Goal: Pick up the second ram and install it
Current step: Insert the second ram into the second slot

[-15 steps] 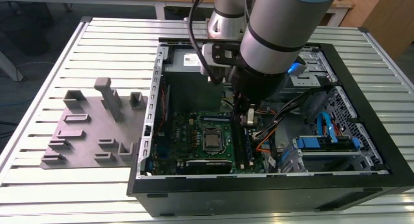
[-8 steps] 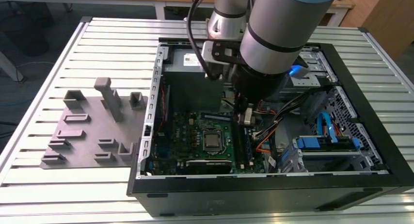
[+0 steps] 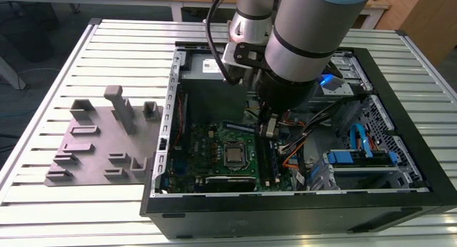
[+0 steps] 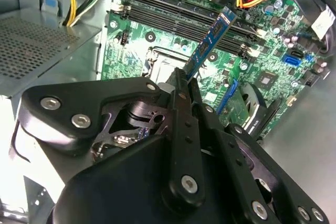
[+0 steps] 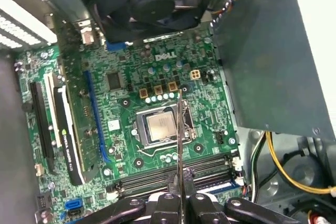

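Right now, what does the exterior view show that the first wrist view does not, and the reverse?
Exterior view: the grey plastic fixture plate lying on the slatted metal table. First wrist view: the black round fan, and the gripper shut on the slim blue ram strip, seen edge-on. Both: the large green motherboard with its square silver processor.

In case (image 3: pixel 286 215), second ram (image 4: pixel 210 43) over motherboard (image 4: pixel 131 45).
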### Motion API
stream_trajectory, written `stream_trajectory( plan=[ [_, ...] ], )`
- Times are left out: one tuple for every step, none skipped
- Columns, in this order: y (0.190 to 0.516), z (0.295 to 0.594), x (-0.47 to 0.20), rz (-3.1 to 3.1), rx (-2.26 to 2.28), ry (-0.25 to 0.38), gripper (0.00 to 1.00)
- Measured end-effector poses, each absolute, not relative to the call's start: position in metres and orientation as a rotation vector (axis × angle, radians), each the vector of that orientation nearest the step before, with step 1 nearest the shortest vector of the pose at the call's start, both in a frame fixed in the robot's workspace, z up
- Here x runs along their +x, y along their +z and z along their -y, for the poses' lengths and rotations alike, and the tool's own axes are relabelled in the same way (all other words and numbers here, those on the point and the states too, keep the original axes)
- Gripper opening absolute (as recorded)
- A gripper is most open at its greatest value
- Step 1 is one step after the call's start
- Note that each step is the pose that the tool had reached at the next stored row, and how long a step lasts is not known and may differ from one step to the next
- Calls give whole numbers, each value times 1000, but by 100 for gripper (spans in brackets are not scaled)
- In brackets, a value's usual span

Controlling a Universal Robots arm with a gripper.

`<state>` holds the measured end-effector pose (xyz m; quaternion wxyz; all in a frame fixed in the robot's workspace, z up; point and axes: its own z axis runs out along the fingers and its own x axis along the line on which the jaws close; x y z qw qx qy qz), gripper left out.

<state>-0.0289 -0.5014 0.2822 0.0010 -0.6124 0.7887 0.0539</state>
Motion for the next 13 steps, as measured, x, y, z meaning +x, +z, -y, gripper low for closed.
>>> stream_trajectory(
  plan=[
    [282,501,-29,-2484,-1911,169,11],
    [282,501,-29,-2493,-1900,169,11],
    [282,501,-29,-2500,-1889,169,11],
    [282,501,-29,-2509,-1877,169,11],
    [282,501,-29,-2517,-1865,169,11],
    [282,501,-29,-2525,-1854,169,11],
    [282,501,-29,-2534,-1841,169,11],
    [282,501,-29,-2541,-1829,169,11],
    [282,501,-29,-2549,-1818,169,11],
    [282,501,-29,-2556,-1807,169,11],
    [282,501,-29,-2564,-1795,169,11],
    [282,501,-29,-2572,-1783,169,11],
    [282,501,-29,-2581,-1769,168,11]
  ],
)
